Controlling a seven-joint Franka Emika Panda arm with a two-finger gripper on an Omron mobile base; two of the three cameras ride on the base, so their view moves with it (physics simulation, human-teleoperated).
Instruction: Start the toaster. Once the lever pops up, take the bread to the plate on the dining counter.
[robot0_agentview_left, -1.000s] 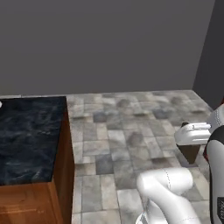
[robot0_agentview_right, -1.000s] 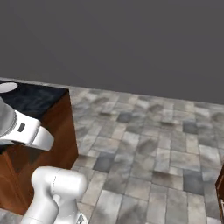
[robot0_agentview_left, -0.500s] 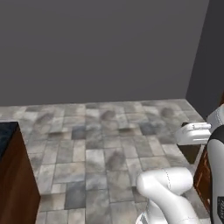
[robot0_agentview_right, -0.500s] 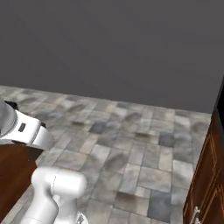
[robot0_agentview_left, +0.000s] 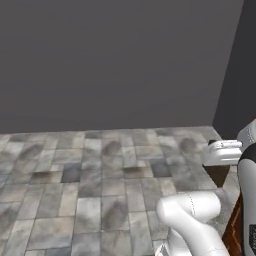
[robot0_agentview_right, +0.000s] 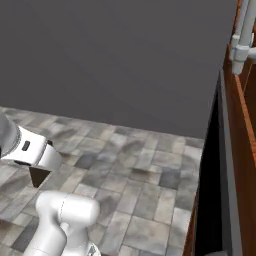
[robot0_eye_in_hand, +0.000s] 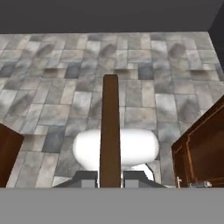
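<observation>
Since a second ago the base has swung round, so the dining counter has slid out of both base views, leaving grey stone floor (robot0_agentview_left: 100, 180) and a dark wall (robot0_agentview_left: 110, 60). From the left base camera, the white arm (robot0_agentview_left: 192, 220) rises at lower right, its hand low beside a brown cabinet (robot0_agentview_left: 235, 227). From the right base camera, the bread (robot0_agentview_right: 37, 176) shows as a dark brown corner under the wrist. From the hand camera, the gripper (robot0_eye_in_hand: 110, 175) is clamped on the slice, seen edge-on as a tall brown strip. No writing is legible.

One bread slice (robot0_eye_in_hand: 110, 131), one tiled floor (robot0_agentview_left: 100, 170), one grey wall (robot0_agentview_left: 110, 60), two wooden cabinets (robot0_eye_in_hand: 203, 148).
</observation>
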